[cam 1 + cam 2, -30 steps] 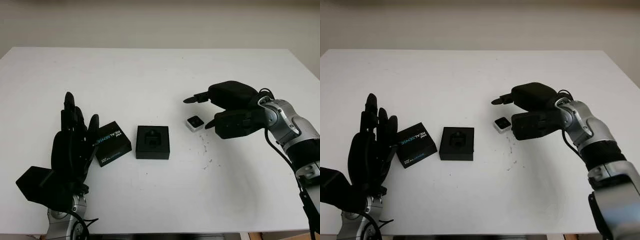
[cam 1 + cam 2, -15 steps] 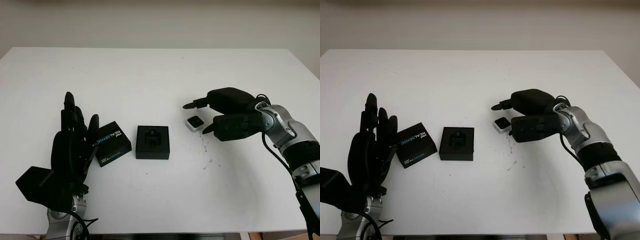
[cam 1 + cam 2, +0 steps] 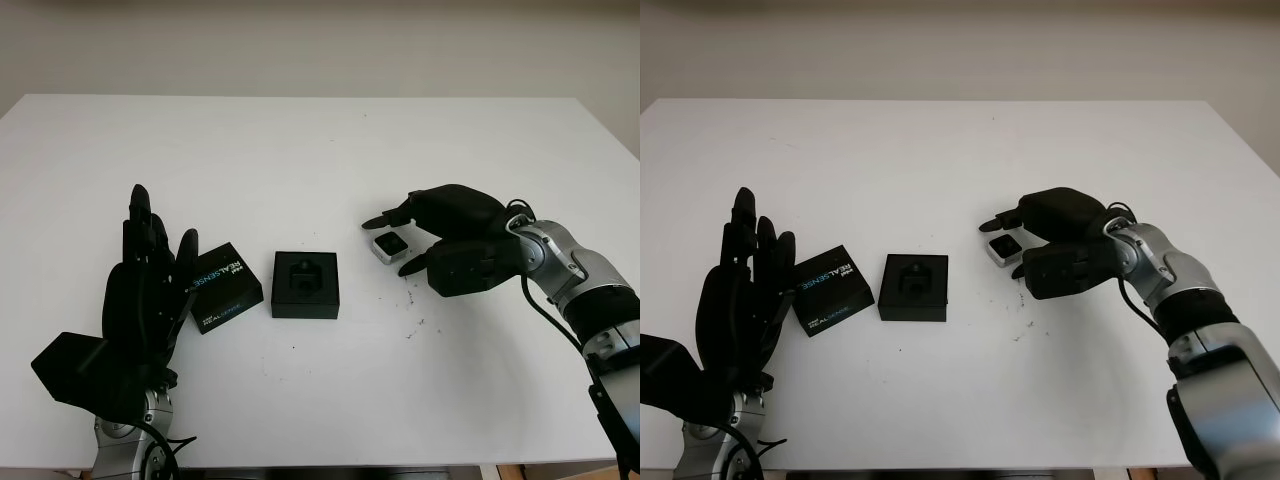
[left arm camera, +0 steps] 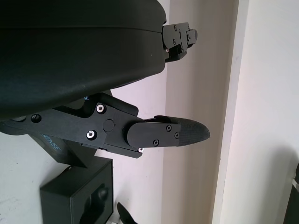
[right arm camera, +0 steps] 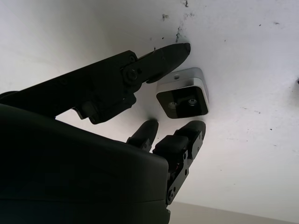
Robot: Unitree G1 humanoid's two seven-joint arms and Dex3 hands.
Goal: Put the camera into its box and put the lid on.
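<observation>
my right hand (image 3: 400,242) is down over the small silver-and-black camera (image 3: 389,245), right of the desk's middle. it is open and holds nothing: two fingers (image 5: 182,143) curve over the camera's far side and the thumb (image 5: 154,63) points in at its near side, so the camera lies on the white desk (image 3: 320,150) between them. from the wrist view the thumb tip looks very close to the camera's silver edge, but i cannot tell if it touches. the camera lies with its dark lens face up. to its left, a little apart, sits the open black box (image 3: 305,284) with a moulded recess showing inside. just left of the box, turned at an angle, lies the black lid (image 3: 224,287) printed with "realsense" lettering. my left hand (image 3: 145,290) is open, raised upright at the near left of the desk, beside the lid; i cannot tell if it touches the lid. a few small dark specks (image 3: 412,300) mark the desk near my right hand.
</observation>
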